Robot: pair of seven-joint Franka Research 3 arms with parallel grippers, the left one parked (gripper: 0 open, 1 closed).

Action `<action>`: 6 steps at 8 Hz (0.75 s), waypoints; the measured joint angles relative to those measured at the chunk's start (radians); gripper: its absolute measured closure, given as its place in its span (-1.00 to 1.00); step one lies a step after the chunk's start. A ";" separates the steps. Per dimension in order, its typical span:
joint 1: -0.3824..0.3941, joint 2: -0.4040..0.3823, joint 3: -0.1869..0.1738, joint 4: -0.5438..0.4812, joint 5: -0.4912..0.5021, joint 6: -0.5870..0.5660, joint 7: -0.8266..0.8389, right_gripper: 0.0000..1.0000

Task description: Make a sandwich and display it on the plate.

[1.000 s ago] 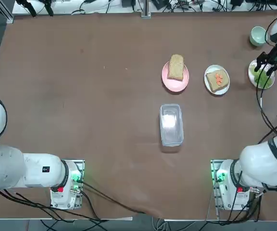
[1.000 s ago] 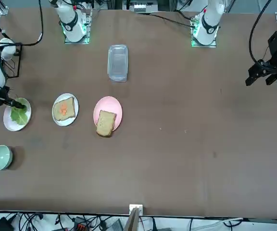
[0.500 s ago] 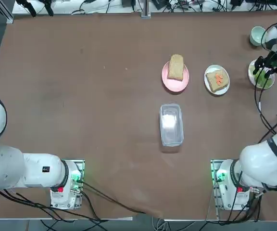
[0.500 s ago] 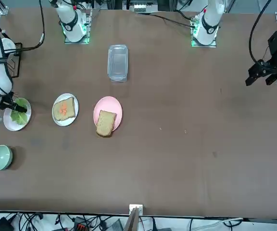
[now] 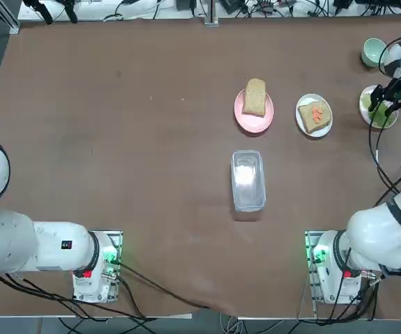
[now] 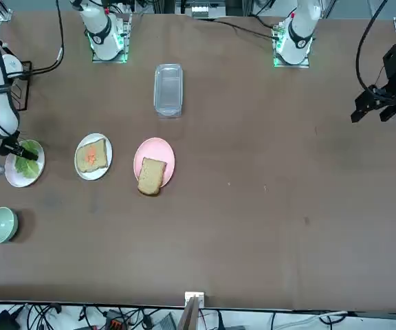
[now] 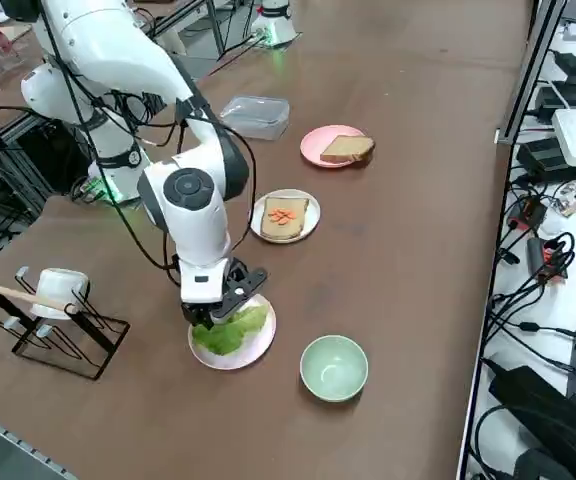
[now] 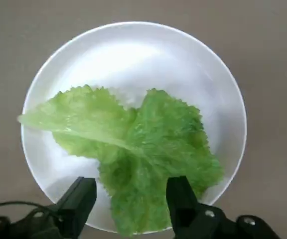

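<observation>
The sandwich's parts lie apart. A toast slice with orange carrot bits (image 5: 316, 114) sits on a white plate (image 5: 303, 125) at the right. A bare toast slice (image 5: 255, 97) rests on a pink plate (image 5: 253, 123). Green lettuce (image 8: 133, 149) lies on a second white plate (image 8: 133, 50) at the far right edge (image 5: 379, 120). My right gripper (image 8: 131, 186) hangs low over that plate (image 7: 236, 357), open, its fingertips (image 8: 83, 189) standing either side of the lettuce's near edge. In the right side view the gripper (image 7: 213, 315) is right at the lettuce (image 7: 233, 330).
A pale-green bowl (image 5: 373, 51) stands just beyond the lettuce plate. A clear lidded container (image 5: 248, 179) lies mid-table, nearer the arm bases. A wire rack holding a mug (image 7: 53, 300) stands on the table's right end.
My right gripper has shifted slightly toward the arm bases and sunk lower over the lettuce plate. Toast, plates and container have not moved.
</observation>
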 joint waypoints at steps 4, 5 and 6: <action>0.000 0.017 -0.001 0.000 -0.001 0.004 0.002 -0.35; 0.000 0.017 -0.001 0.000 -0.001 0.004 0.003 -0.16; 0.000 0.017 -0.001 0.000 -0.001 0.004 0.003 -0.07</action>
